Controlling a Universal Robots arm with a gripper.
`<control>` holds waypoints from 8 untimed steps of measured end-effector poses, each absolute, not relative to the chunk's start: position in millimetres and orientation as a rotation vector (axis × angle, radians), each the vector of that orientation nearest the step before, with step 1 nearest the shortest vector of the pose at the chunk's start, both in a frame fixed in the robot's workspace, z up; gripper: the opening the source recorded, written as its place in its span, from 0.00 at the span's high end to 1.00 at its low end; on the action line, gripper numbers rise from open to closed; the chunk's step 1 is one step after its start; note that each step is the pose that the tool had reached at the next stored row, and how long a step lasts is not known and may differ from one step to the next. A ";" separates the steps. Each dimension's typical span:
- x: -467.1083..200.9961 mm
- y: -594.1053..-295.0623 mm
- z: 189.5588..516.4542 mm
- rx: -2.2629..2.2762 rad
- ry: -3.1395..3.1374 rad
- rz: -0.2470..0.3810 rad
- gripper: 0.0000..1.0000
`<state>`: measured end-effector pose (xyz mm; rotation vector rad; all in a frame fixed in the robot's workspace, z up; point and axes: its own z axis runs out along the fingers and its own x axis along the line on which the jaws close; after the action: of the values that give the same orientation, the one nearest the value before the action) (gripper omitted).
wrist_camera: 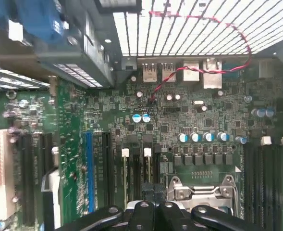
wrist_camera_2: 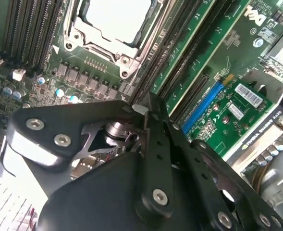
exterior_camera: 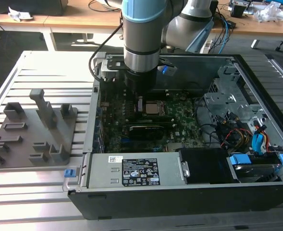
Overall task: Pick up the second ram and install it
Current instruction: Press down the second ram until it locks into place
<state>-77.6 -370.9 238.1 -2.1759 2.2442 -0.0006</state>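
arm [exterior_camera: 141, 38]: silver-grey tube, light-blue joint band, black cable alongside | gripper [wrist_camera_2: 143, 115]: matte black linkage plates, round silver screws, steel pivot pin

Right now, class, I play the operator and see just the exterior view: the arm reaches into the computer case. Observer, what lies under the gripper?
Observer: In the second wrist view the gripper hangs over dark memory slots beside the processor socket.
Operator: Any colour marks nearby?
Observer: The first wrist view shows white clips at slot ends, next to a blue slot.
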 end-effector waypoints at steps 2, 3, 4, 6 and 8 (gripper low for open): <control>-64.5 -370.9 238.3 -2.177 2.246 0.003 0.89; -58.0 -370.9 238.4 -2.179 2.247 0.005 0.89; -53.4 -370.9 238.3 -2.179 2.248 0.007 0.89; -47.7 -370.9 238.4 -2.180 2.248 0.008 0.89; -43.9 -370.8 241.3 -2.180 2.248 0.008 0.89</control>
<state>-43.9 -370.8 241.3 -2.1796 2.2484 0.0077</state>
